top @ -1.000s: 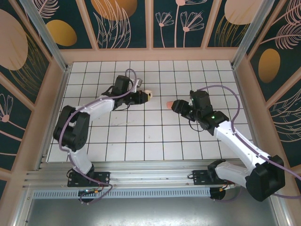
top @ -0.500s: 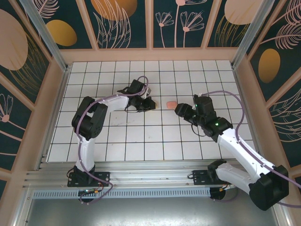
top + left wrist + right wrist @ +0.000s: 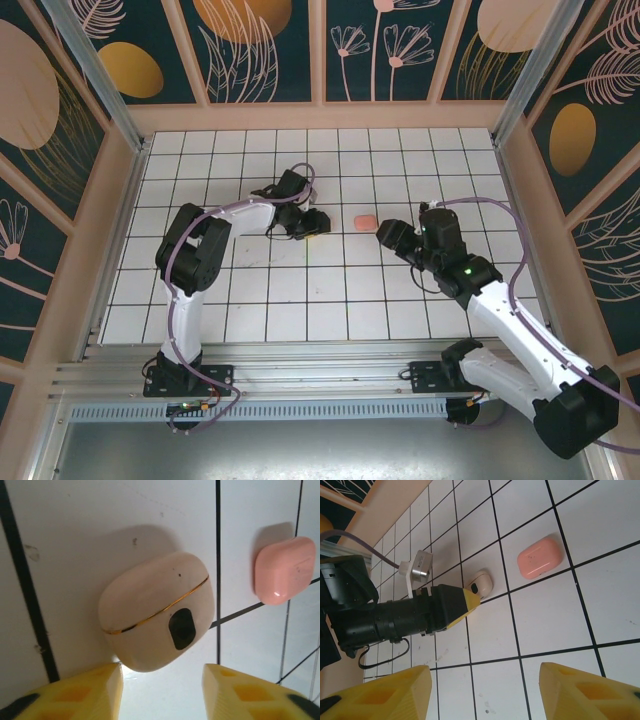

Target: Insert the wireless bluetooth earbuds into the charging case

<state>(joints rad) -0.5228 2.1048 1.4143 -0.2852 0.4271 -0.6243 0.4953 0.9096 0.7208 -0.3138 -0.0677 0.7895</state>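
We look down on the whole table [image 3: 260, 300] from above its near side. Left wrist sits close on the cream case [image 3: 156, 611]; right wrist, farther back, shares it.

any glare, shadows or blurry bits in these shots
Left wrist view: the cream case casts a soft shadow up-left, the pink case carries a small glare spot, the left fingers are blurred. Right wrist view: both cases sharp, the right fingers soft.

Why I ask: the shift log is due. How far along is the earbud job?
Done: nothing I can confirm; the cream case and pink case lie shut, so their contents can't be told. In hand: the open left gripper is at the cream case, not clamping it; the right gripper hovers open. Left: opening a case and seating the buds.
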